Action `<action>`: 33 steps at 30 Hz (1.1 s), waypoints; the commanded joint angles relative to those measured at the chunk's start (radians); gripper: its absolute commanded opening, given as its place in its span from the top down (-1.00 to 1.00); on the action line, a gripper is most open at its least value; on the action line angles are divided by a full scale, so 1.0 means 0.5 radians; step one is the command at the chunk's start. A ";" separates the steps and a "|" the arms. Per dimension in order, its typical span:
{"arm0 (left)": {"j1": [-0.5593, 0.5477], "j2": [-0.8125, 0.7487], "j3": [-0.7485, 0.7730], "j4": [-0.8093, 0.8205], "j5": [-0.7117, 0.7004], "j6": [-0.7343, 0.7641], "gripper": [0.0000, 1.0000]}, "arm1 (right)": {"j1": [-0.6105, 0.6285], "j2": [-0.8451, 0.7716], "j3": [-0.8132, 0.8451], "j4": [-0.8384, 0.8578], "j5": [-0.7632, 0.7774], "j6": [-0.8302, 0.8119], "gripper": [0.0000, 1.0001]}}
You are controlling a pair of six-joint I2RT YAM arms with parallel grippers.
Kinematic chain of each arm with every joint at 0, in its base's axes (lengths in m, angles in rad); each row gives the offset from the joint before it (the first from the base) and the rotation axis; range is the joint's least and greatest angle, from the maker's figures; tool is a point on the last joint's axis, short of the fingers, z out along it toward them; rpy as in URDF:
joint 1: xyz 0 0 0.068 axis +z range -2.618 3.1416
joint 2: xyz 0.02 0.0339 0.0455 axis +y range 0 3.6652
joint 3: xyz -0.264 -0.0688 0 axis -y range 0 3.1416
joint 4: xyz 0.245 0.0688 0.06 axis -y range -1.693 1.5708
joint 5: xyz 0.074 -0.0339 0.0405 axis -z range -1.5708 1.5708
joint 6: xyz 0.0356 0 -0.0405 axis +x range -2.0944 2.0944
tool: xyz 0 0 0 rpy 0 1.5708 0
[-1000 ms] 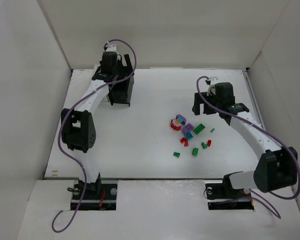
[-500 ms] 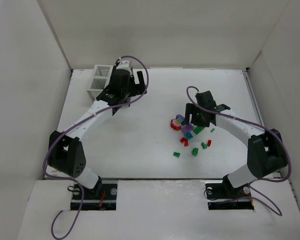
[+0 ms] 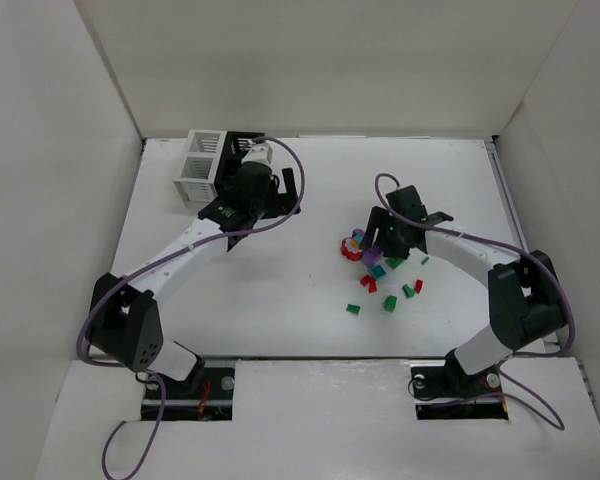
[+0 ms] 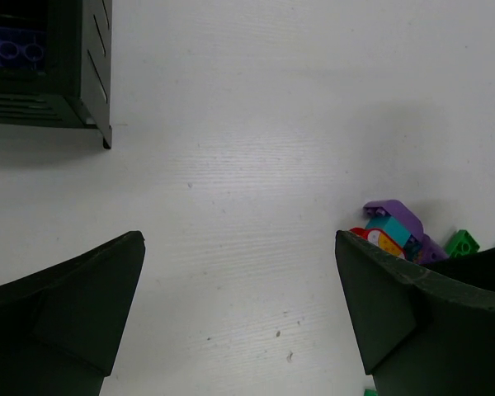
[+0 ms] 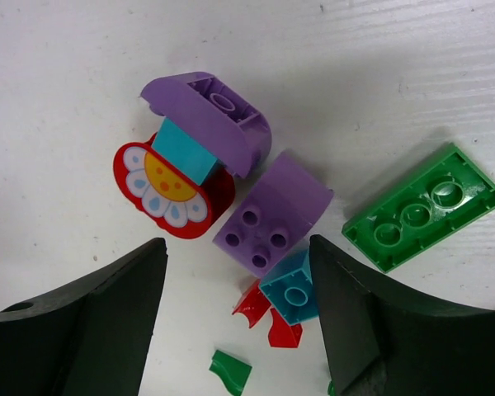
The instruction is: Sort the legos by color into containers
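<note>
**Purple grab looks crowded, teal might tag along**

Big stuff first. On the table [image 3: 280, 300], the left arm [image 3: 180, 250] reaches toward the far left corner and the right arm [image 3: 470, 255] bends over the middle. The white box [image 3: 202, 165] sits in that far corner with the black box [image 4: 91, 74] joined to it, and there's a purple piece [image 4: 12, 49] inside the black one. The left gripper [image 4: 239, 313] hangs over bare table near the boxes, fingers spread wide, holding nothing.

The legos [image 3: 380, 265] lie loose mid-table toward the right, well apart from the boxes. The right gripper [image 5: 235, 272] is low over them, jaws apart on either side of the purple brick [image 5: 272, 219], with nothing gripped yet.

My worry is that the brick isn't alone. The purple arch [image 5: 206, 111] leans on it, the flower piece [image 5: 169, 186] is just beside, and the teal brick [image 5: 293, 293] touches its near corner right by one finger. If the jaws shut here, I reckon the teal gets pinched or shoved, maybe carried to the wrong box. The brick's curved top could also let it squirt out. The green plate [image 5: 425, 206] and red bits [image 5: 268, 318] are close enough to get scattered.
</note>
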 commanded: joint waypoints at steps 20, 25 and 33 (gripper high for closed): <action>-0.036 -0.188 -0.068 0.025 -0.034 0.004 -1.00 | 0.034 0.081 0.073 -0.053 0.220 0.095 -0.41; -0.036 -0.207 -0.086 0.044 -0.034 0.004 -1.00 | 0.034 0.142 0.073 0.067 0.134 0.116 -0.38; -0.054 -0.207 -0.086 0.044 -0.034 0.004 -1.00 | 0.053 0.222 0.140 0.088 0.094 0.098 -0.25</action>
